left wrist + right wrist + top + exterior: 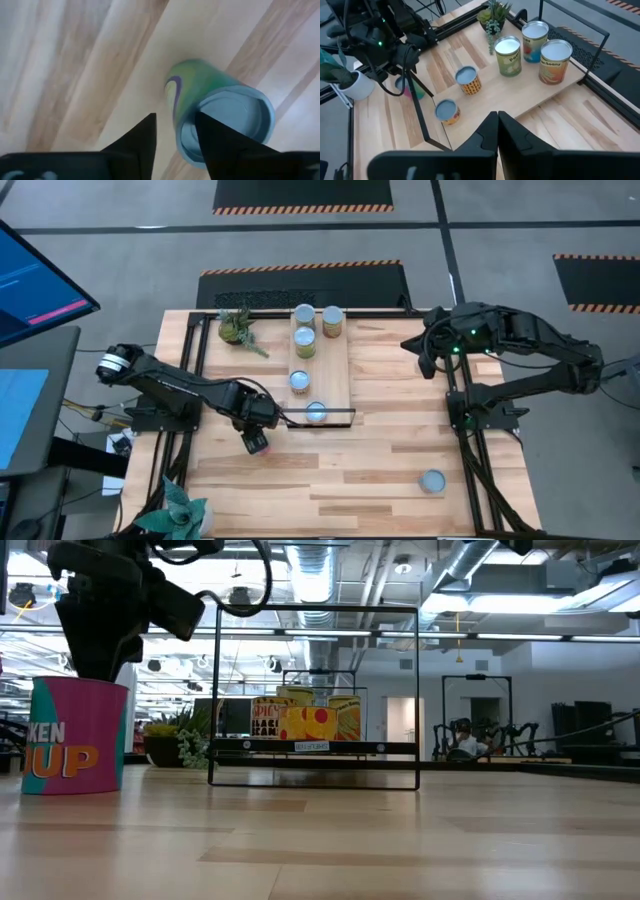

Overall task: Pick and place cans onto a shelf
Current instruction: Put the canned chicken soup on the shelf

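A pink can [259, 444] stands upright on the tabletop just left of the shelf's near end; it also shows in the low view [72, 735] and the left wrist view [220, 120]. My left gripper [175, 131] is slightly open right above it, with the can off to one side of the gap. The shelf board [337, 370] bears several upright cans [304, 342], and its black frame [322, 423] is at the near short end. Another can [432, 481] stands on the table at the near right. My right gripper [497, 122] is shut and empty, held high beyond the shelf's right side. My left gripper points down at the pink can's top rim [192, 145], and one finger [215, 135] stands in front of the rim. I cannot tell whether the fingers touch the can. The can stands upright on the table.
A small green plant [236, 327] stands by the shelf's far left corner, and another plant [180, 515] at the table's near left corner. Black rails run along the table's left and right sides. Bare wood lies between the shelf and the near edge.
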